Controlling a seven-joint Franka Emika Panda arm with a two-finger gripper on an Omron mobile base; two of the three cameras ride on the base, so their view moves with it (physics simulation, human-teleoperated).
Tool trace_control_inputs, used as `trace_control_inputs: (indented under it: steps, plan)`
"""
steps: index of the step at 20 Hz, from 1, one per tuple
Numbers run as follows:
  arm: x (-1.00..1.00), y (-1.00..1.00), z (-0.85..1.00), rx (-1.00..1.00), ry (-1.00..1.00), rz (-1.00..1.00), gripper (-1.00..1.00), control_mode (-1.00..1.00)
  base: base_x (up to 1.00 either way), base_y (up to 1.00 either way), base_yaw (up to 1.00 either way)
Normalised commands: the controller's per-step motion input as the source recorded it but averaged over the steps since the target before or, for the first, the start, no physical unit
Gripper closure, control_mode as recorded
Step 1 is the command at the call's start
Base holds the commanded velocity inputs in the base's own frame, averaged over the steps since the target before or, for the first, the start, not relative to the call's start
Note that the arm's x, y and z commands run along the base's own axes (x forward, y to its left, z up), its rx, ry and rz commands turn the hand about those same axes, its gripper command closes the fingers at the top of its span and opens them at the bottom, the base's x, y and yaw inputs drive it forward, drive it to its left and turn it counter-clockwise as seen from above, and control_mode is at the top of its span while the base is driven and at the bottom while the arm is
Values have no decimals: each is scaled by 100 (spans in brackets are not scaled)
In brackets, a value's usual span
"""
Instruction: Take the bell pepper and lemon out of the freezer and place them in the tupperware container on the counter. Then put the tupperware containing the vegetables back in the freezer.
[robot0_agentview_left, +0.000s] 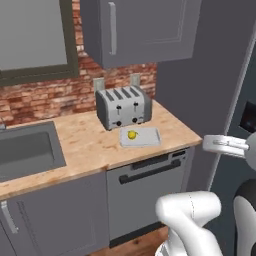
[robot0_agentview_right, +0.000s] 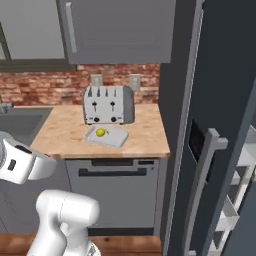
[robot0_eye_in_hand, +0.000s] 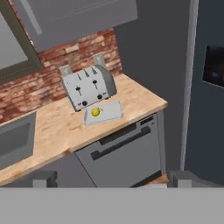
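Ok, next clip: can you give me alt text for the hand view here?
A lemon lies in a shallow tupperware container on a wood-grain counter, just in front of a silver toaster against a brick wall. A sink sits at left, a dishwasher front below and the dark freezer at right.

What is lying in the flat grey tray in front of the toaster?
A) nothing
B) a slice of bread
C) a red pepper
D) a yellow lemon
D: a small yellow lemon sits inside the tupperware container on the counter, just in front of the toaster.
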Motion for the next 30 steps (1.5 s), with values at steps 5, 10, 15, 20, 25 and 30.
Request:
trace_control_inputs:
  steps: [5, 10, 15, 20, 25, 30]
  plan:
    - [0, 0, 0, 0, 0, 0, -100, 100, -100, -1, -13]
    - [0, 0, 0, 0, 0, 0, -100, 100, -90, -25, -6]
    - [0, 0, 0, 0, 0, 0, -100, 100, -28, -80, 8]
    - [0, 0, 0, 0, 0, 0, -100, 100, 0, -100, 26]
    - [0, 0, 0, 0, 0, 0, -100, 100, 0, -100, 33]
    - [0, 0, 0, 0, 0, 0, -100, 100, -18, -100, 34]
